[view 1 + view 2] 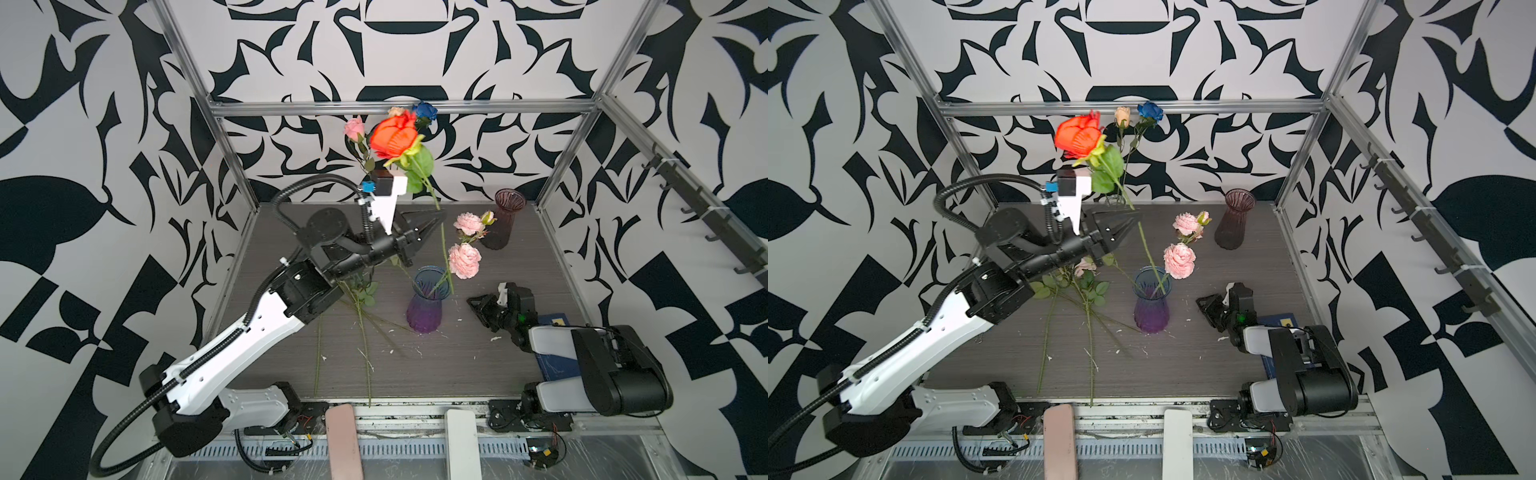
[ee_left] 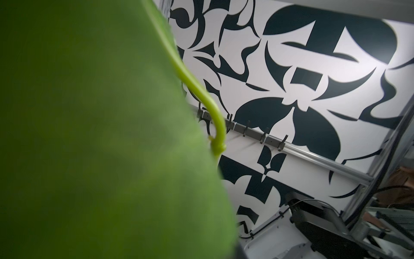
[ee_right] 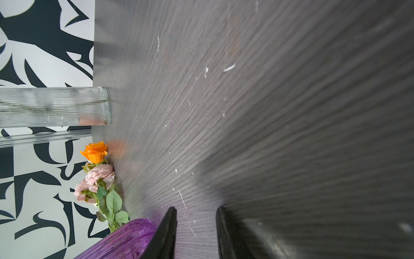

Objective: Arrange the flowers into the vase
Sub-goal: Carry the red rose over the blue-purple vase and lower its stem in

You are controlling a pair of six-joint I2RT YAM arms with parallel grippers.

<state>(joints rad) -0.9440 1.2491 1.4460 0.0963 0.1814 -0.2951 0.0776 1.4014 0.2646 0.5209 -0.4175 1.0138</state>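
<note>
Now the left gripper [image 1: 430, 226] pinches the red rose [image 1: 392, 135] mid-stem, so the tail below can steer into the vase [image 1: 424, 311]; the right gripper [image 3: 196, 208] idles, jaws apart, empty.

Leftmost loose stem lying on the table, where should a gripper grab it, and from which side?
Probably the bare lower part of the leftmost stem, from straight above, jaws across it. There it lies flat and clear of the other stems; farther back they bunch under the left arm.
</note>
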